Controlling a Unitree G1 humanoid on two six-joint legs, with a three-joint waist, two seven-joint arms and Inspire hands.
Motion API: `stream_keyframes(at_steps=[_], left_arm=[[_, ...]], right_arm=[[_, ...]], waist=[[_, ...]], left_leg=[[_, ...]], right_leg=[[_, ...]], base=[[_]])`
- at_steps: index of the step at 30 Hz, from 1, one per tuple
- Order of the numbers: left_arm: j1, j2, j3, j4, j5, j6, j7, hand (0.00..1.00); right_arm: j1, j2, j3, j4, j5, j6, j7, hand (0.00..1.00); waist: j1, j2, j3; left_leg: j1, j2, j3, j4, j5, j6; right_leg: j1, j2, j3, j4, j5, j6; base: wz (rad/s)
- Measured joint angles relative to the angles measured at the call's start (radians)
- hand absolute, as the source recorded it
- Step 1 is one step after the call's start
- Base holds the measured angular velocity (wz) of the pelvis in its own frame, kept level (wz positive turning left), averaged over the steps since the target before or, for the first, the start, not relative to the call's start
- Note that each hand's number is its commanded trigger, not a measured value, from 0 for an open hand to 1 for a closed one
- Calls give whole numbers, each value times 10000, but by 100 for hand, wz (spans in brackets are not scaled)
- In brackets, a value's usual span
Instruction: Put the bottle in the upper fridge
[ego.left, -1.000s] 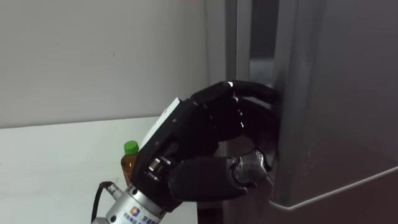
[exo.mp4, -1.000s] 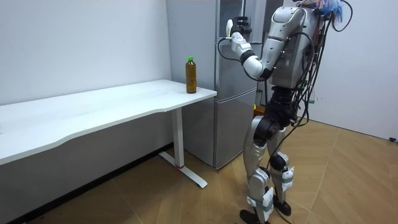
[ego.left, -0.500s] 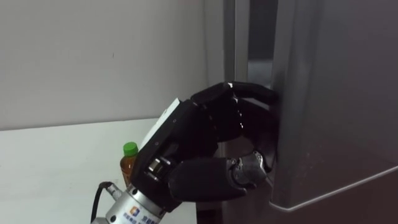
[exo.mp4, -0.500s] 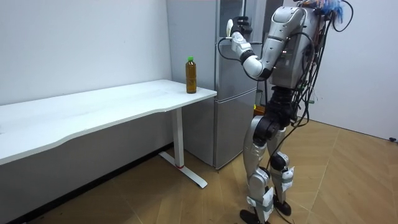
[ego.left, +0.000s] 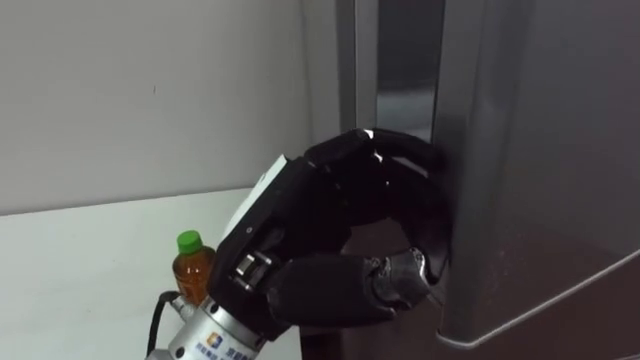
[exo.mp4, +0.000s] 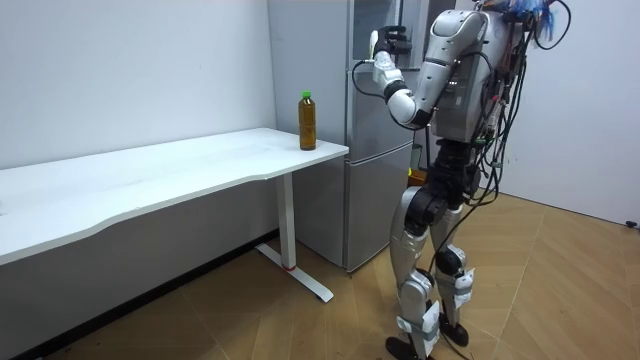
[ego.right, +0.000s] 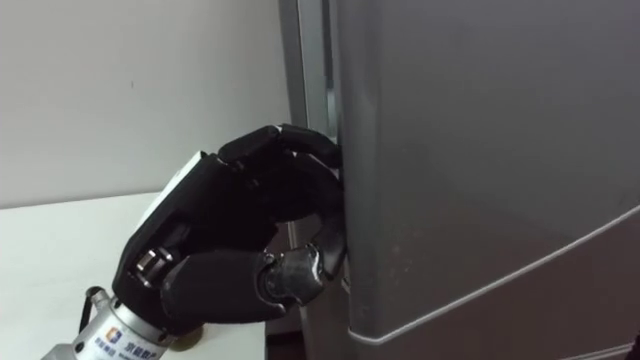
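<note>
A bottle of brown drink with a green cap stands upright on the white table, at the end nearest the fridge. My left hand is raised to the upper fridge door. Its fingers curl round the door's left edge and the thumb presses below them. A dark gap shows between that door and the fridge body. In the room view I stand upright facing the fridge, the left hand high at the upper door, and the bottle stands to the room view's left of it.
The long white table runs along the wall up to the fridge's side. The lower fridge door is closed. Bare wooden floor lies around my feet.
The gap at the upper door's edge has widened as my left hand draws the door outward. The eye view has shifted, so the bottle sits further left in it.
</note>
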Motion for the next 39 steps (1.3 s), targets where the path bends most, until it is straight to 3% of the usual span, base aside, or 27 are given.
stream_keyframes(at_steps=[10, 21, 26, 34, 39], left_arm=[[0, -61, -366, -4, -80, -83, -462, 0], [-3, -57, -1081, -11, -141, 41, -1355, 0], [-16, -43, -1638, -11, -153, 262, -1510, 0], [-919, 53, -2071, -7, -113, 385, -1550, 0], [-1109, 92, -2092, -8, -121, 391, -1549, 0]], right_arm=[[-1, -14, -199, 0, 4, 7, -5, 0], [-45, -5, -572, -8, 232, 19, -20, 0], [-50, -7, -571, -9, 768, 15, -121, 0], [-55, -81, -566, -12, 1208, 14, -153, 0], [-23, -156, -568, -18, 1451, 15, -341, 0]], waist=[[-145, 46, 21], [-743, 126, 3], [-1135, 115, 7], [-1373, 152, 11], [-1547, 243, 4]], left_leg=[[111, 106, 362, -32, -5, 8], [344, 230, 832, -140, -19, -11], [363, 234, 1058, -164, -18, -10], [425, 266, 1328, -338, -29, -29], [437, 301, 1435, -386, -76, -82]], right_leg=[[-137, 55, 234, 4, 138, -14], [-174, 176, 703, -11, 186, -52], [-309, 180, 876, -15, 184, -47], [-468, 247, 1249, -16, 185, -43], [-524, 297, 1380, -27, 184, -54]], base=[[-14], [-14], [-12], [-12], [-11]])
